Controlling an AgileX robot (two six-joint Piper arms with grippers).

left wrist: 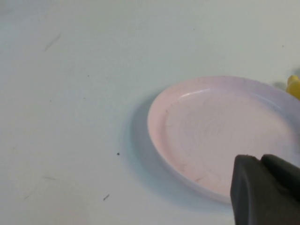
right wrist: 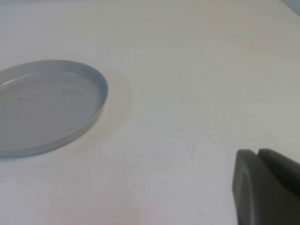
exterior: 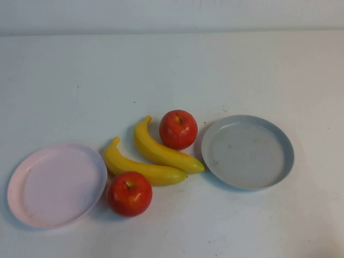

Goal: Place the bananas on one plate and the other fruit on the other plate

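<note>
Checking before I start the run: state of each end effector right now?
Left end effector: shut, holding nothing, hovering in front of the pink plate.
Right end effector: shut, holding nothing, above bare table beside the grey plate.
</note>
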